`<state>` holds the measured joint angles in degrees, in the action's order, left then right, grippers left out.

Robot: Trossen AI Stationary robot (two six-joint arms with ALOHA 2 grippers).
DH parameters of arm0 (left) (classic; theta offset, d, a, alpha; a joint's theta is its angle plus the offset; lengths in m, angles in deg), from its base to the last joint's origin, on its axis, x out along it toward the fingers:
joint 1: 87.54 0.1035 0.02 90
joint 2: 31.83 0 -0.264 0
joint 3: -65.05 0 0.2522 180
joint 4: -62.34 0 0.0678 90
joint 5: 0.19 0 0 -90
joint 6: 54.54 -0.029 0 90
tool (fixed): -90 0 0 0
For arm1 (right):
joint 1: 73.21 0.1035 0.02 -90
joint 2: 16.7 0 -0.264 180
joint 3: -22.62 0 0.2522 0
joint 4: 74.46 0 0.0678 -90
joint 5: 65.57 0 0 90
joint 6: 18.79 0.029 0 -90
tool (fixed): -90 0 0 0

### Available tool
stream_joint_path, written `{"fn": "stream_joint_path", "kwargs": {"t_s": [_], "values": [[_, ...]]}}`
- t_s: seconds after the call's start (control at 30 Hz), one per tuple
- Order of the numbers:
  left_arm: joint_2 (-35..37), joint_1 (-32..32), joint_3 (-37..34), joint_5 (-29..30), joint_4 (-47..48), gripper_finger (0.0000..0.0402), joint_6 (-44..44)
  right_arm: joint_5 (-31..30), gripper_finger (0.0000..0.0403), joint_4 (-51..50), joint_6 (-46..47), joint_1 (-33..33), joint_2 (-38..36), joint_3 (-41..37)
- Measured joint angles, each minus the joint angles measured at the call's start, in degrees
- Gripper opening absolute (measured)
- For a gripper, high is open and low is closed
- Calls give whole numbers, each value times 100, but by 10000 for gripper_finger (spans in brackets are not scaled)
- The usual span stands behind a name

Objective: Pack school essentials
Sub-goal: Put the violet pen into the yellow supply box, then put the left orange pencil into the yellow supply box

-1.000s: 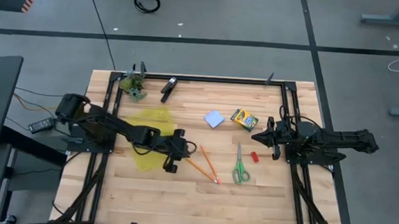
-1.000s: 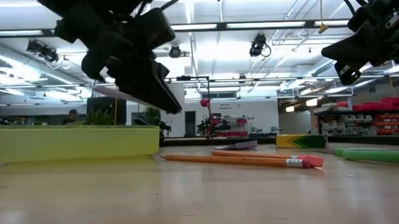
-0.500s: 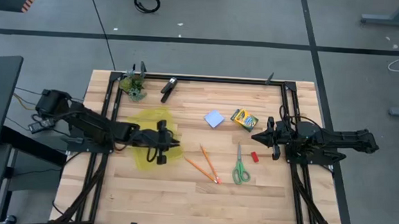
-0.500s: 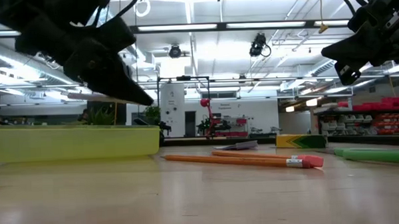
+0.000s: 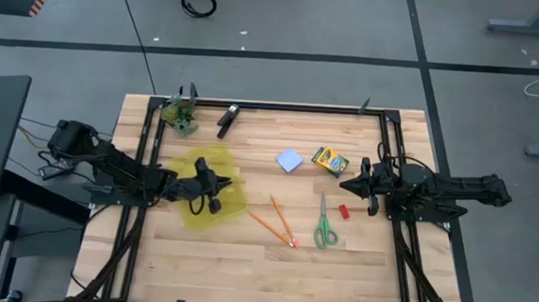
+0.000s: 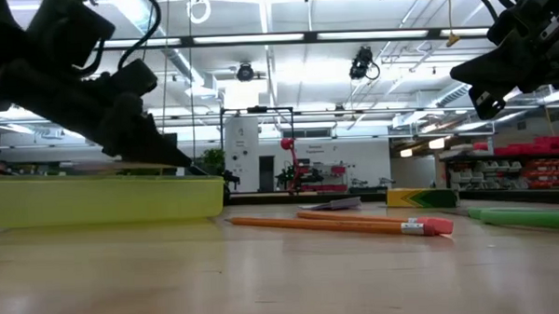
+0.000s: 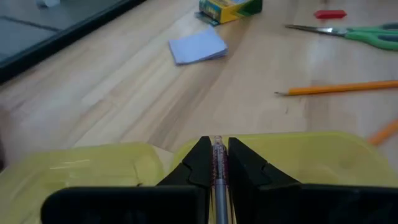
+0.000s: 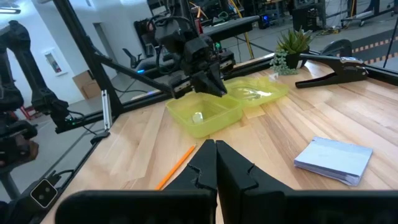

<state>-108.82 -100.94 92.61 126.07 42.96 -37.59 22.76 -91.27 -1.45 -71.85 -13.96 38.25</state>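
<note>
While the left pincer (image 5: 213, 191) hovered over the yellow box (image 5: 233, 203) at the desk's left, clamped on the pinkish pen (image 7: 217, 163) — it should lower before releasing.

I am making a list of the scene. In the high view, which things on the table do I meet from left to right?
Leafy clump → yellow case → pencils → scissors → red eraser.

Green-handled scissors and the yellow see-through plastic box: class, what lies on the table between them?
Two orange pencils lie between the scissors and the box, as the high view shows.
</note>
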Motion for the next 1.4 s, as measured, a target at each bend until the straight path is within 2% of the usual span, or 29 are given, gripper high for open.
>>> {"fn": "stream_joint_path", "kwargs": {"t_s": [0.27, 0.43, 0.63, 0.9, 1.07, 1.4], "values": [[-394, -638, 113, 1035, 21, 32, -320, 0, 6, -2, 0, 0, 0, 0], [-981, -790, 392, 1390, 42, 32, -839, 1, 6, -1, 0, 0, 0, 0], [-1553, -809, 538, 1673, 7, 32, -1008, 0, 6, -2, 0, -2, 0, 0], [-1576, -805, 524, 1634, 248, 32, -964, 0, 7, -2, 0, 0, 0, 1], [-1576, -731, 527, 1374, 327, 33, -862, 0, 7, -2, 0, -1, 0, 2], [-1565, -536, 531, 1140, 776, 93, -534, 0, 7, -2, 0, 0, 0, 0]]}}
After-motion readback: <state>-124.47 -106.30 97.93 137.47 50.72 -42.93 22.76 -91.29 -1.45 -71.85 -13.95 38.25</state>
